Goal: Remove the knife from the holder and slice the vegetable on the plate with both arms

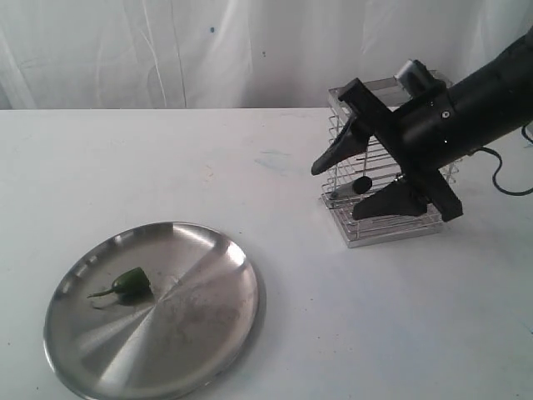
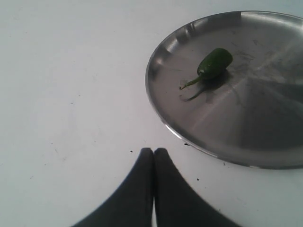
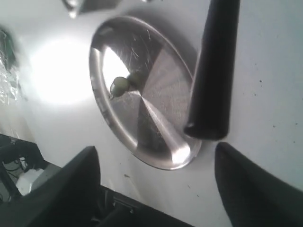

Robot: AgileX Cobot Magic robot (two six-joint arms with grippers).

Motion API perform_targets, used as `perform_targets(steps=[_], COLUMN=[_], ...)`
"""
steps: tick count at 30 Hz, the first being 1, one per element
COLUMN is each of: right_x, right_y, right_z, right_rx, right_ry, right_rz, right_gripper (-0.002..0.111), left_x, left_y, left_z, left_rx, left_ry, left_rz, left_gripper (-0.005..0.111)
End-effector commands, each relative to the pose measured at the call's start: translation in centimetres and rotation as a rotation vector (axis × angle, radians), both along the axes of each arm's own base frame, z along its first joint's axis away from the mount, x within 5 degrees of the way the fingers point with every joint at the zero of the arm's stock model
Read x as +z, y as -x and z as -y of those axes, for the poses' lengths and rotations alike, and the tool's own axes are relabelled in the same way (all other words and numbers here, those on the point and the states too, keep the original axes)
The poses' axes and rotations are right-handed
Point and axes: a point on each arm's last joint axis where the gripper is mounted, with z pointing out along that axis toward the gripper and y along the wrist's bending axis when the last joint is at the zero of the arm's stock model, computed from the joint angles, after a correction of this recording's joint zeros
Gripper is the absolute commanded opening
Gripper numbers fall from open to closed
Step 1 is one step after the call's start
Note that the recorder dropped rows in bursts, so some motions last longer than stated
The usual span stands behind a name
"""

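Knife [image 1: 362, 184] in the holder [image 1: 391, 235], open gripper around its handle.

In the exterior view the knife's black handle pokes out of the wire holder, which stands at about 2 o'clock on the white table [image 1: 166, 167]. The right gripper [image 1: 336, 192] is spread wide in front of the holder, one finger on either side of the handle, with nothing clamped. The steel plate [image 1: 208, 333] lies at 8 o'clock on the table, with the whole green pepper [image 1: 132, 283] toward 10 o'clock from the plate's centre. The left gripper [image 2: 154, 151] is pressed fully together and empty, over bare table near the plate's rim.
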Motion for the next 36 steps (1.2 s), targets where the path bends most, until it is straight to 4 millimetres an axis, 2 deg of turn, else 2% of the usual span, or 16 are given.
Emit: perform_targets(steps=[1, 13, 23, 27, 32, 36], right_x=[-0.3, -4.0, -3.4, -2.3, -0.4, -0.1], right_y=[-0.5, -2.5, -3.0, -2.8, -3.2, -2.9], right_z=[0.4, 0.5, 0.4, 0.6, 1.3, 1.2], right_rx=[-0.027, -0.064, -0.108, -0.102, -0.207, -0.196], right_ry=[0.013, 0.064, 0.028, 0.042, 0.070, 0.064], right_rz=[0.016, -0.033, 0.017, 0.098, 0.234, 0.227], right_gripper=[0.063, 0.063, 0.063, 0.063, 0.063, 0.063], left_x=[-0.1, -0.1, -0.1, -0.1, -0.1, -0.1], left_y=[0.1, 0.1, 0.1, 0.1, 0.1, 0.1], left_z=[0.0, 0.0, 0.0, 0.0, 0.0, 0.0], left_rx=[-0.005, -0.005, -0.005, -0.005, -0.005, -0.005], left_ry=[0.004, 0.004, 0.004, 0.004, 0.004, 0.004], left_rz=[-0.008, -0.008, -0.008, -0.008, -0.008, -0.008], left_gripper=[0.000, 0.000, 0.000, 0.000, 0.000, 0.000])
